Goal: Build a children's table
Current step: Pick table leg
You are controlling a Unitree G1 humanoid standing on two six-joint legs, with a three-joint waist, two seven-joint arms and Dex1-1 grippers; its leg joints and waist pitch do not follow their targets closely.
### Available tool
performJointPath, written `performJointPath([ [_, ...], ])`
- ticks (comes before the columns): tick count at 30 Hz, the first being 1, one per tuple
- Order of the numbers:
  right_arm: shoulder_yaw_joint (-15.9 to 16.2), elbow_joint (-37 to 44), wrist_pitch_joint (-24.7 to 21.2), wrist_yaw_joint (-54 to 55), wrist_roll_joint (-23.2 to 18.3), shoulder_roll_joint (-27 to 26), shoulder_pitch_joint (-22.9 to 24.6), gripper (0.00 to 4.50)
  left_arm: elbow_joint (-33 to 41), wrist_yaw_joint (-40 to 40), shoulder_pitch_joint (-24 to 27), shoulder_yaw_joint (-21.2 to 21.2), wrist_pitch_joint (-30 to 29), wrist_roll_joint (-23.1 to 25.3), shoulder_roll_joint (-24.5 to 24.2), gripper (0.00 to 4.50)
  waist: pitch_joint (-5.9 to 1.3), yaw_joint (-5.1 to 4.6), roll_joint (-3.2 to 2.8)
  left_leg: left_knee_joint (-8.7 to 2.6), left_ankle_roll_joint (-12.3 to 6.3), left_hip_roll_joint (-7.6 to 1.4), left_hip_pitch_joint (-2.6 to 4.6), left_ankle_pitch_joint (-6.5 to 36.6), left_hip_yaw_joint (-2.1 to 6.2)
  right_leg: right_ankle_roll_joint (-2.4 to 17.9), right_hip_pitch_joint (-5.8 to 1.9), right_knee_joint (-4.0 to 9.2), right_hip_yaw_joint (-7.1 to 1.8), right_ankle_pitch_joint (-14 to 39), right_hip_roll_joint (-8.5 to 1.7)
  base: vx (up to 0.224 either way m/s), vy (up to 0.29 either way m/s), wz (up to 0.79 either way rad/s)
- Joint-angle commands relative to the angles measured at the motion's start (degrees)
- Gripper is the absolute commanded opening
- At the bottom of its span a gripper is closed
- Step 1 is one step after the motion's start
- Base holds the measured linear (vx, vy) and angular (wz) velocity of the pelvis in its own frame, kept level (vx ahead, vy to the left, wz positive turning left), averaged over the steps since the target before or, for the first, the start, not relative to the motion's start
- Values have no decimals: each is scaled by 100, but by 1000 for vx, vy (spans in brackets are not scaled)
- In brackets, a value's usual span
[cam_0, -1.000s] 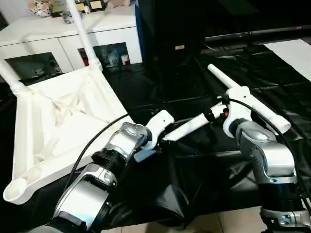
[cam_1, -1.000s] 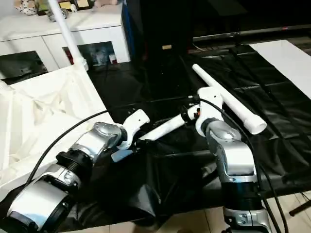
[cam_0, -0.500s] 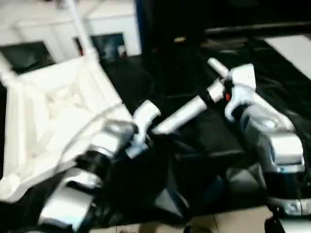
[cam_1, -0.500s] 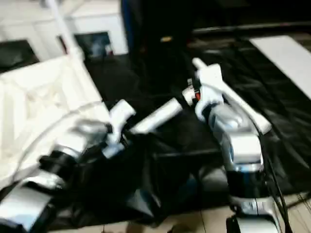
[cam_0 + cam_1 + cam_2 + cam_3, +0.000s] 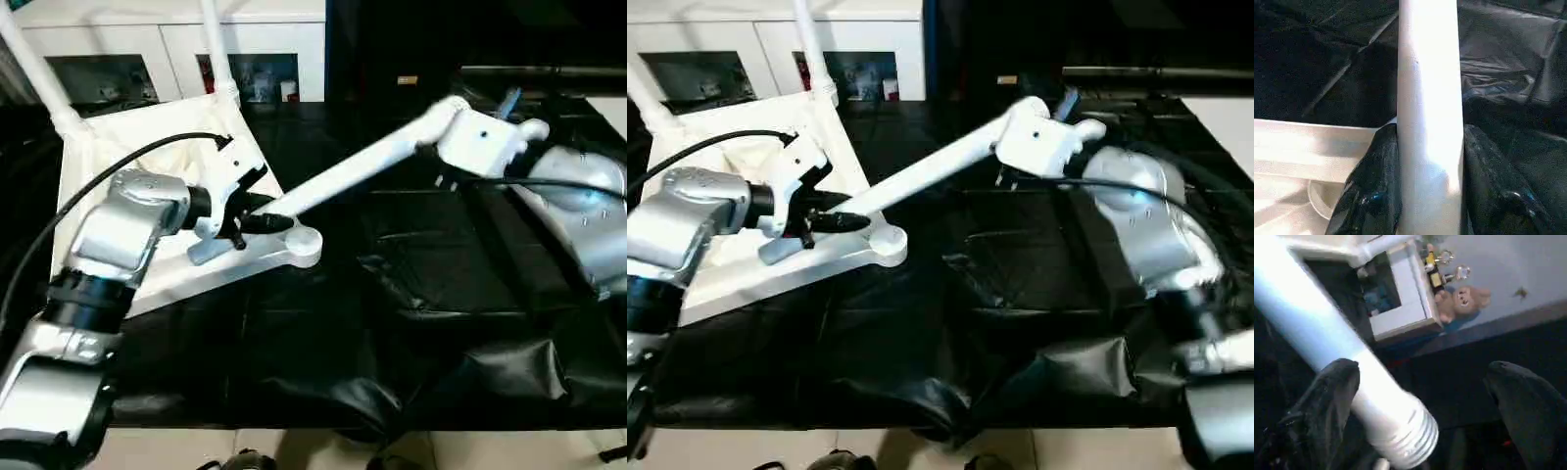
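Note:
The children's table top [image 5: 127,211] lies upside down on the left, ribs up, with two white legs [image 5: 34,69] [image 5: 211,44] standing in its far corner sockets. A third leg [image 5: 362,162] slants from above the near edge up to the right. My left gripper [image 5: 266,217] is shut on this leg's lower end above the table top, a black finger [image 5: 1371,196] on each side of the tube. My right gripper [image 5: 1422,374] is at the leg's upper, ridged end [image 5: 1410,440]. It stands open, with one finger [image 5: 1327,396] against the tube.
A black sheet [image 5: 421,294] covers the work area, wrinkled near the front. A white cabinet [image 5: 167,49] with glass doors stands behind the table top. A black cable [image 5: 118,162] arcs over my left forearm. Light floor [image 5: 392,450] shows along the front edge.
The camera has shifted. My left gripper has carried the leg's lower end from over the black sheet to above the table top's near edge. The right gripper's fingers have spread wider.

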State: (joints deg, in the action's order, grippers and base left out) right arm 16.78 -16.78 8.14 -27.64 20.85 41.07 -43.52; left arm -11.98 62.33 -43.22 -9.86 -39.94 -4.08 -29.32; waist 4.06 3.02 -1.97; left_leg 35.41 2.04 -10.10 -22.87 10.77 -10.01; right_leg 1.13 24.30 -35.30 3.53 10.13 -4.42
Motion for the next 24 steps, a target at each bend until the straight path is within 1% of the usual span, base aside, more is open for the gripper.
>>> performJointPath([
  [1,248,-309,156,95,242,-17,-45,450,275,103,-18,-17,-109,-95,-100,154,-458,-15,37,-349,-417,-231,152,542,35,1489,-381,338,-263,710,-336,0,0,0],
  [2,247,-393,207,107,277,-60,-61,450,331,136,-11,-29,-134,-108,-119,154,-466,-22,51,-350,-415,-234,150,546,40,1506,-389,333,-262,655,-332,0,0,0],
  [3,328,-522,318,121,416,-77,-89,450,409,180,-16,-35,-164,-141,-133,154,-471,-32,46,-345,-421,-229,138,526,43,1526,-407,316,-262,534,-330,0,0,0],
  [4,470,-743,556,111,617,-85,-114,450,524,235,-43,-47,-229,-178,-145,154,-480,-38,55,-340,-434,-230,131,487,48,1563,-418,301,-253,420,-330,0,0,0],
  [6,521,-826,617,94,655,-89,-116,450,566,261,-58,-64,-250,-187,-157,154,-479,-47,60,-327,-470,-224,127,470,41,1615,-421,302,-252,350,-329,0,0,0],
  [7,627,-935,762,70,750,-58,-127,450,591,277,-90,-102,-270,-195,-189,154,-481,-46,55,-319,-494,-216,116,455,43,1610,-432,290,-254,341,-324,0,0,0],
  [8,637,-944,785,30,741,-53,-120,450,582,272,-105,-115,-260,-188,-200,154,-480,-52,45,-318,-500,-210,113,464,44,1604,-438,295,-249,370,-319,0,0,0],
  [9,642,-952,810,-25,719,-49,-112,450,558,261,-131,-130,-247,-176,-212,154,-488,-55,50,-315,-507,-211,117,462,44,1604,-442,293,-249,346,-319,0,0,0],
  [10,634,-990,855,-30,706,-52,-123,450,548,246,-155,-159,-231,-153,-240,154,-488,-64,24,-315,-515,-215,110,454,56,1624,-449,285,-244,299,-317,0,0,0],
  [12,616,-1098,887,73,737,-68,-178,450,599,280,-189,-191,-268,-181,-281,154,-490,-88,14,-314,-507,-214,107,482,60,1655,-453,288,-237,240,-309,0,0,0],
  [13,622,-1142,901,110,749,-73,-199,450,622,292,-192,-191,-292,-199,-285,154,-493,-101,22,-315,-497,-213,108,499,63,1686,-460,280,-232,217,-307,0,0,0],
  [14,632,-1214,907,169,779,-88,-232,450,679,351,-191,-224,-299,-213,-311,154,-491,-113,-10,-314,-487,-214,115,544,65,1708,-457,290,-228,218,-305,0,0,0],
  [15,651,-1304,920,235,825,-109,-267,450,754,420,-182,-272,-303,-219,-349,154,-492,-112,-15,-316,-474,-218,120,559,71,1726,-455,286,-226,231,-308,0,0,0],
  [17,647,-1494,999,322,898,-162,-326,450,876,495,-170,-326,-330,-223,-405,154,-491,-116,-7,-316,-449,-218,117,593,70,1762,-467,281,-226,219,-313,0,0,0],
  [18,636,-1540,1020,329,899,-183,-328,450,905,498,-176,-326,-342,-215,-423,154,-485,-120,12,-318,-444,-216,113,613,65,1761,-468,290,-226,236,-311,0,0,0],
  [19,610,-1601,1050,314,892,-217,-315,432,914,460,-192,-309,-343,-194,-453,154,-476,-126,8,-318,-432,-213,117,673,61,1750,-462,292,-226,325,-308,0,0,0],
  [20,607,-1608,1050,308,887,-221,-312,421,914,454,-194,-308,-341,-189,-457,154,-484,-125,27,-314,-421,-207,114,672,63,1725,-473,286,-229,365,-307,0,0,0],
  [21,598,-1638,1054,285,872,-235,-306,411,907,424,-200,-306,-332,-171,-469,154,-484,-123,19,-315,-420,-209,118,672,63,1719,-470,288,-229,376,-306,0,0,0],
  [22,606,-1663,1064,268,870,-240,-297,402,912,405,-207,-302,-340,-170,-494,154,-481,-123,33,-313,-417,-209,117,658,61,1710,-471,289,-232,390,-305,0,0,0],
  [23,602,-1650,1065,211,830,-249,-273,402,949,424,-199,-292,-356,-192,-523,154,-481,-119,27,-313,-415,-208,120,656,60,1705,-469,290,-233,398,-302,0,0,0],
  [24,603,-1651,1079,172,803,-253,-260,377,984,439,-192,-283,-377,-212,-548,154,-482,-122,15,-312,-407,-210,121,667,61,1699,-470,290,-233,406,-304,0,0,0],
])
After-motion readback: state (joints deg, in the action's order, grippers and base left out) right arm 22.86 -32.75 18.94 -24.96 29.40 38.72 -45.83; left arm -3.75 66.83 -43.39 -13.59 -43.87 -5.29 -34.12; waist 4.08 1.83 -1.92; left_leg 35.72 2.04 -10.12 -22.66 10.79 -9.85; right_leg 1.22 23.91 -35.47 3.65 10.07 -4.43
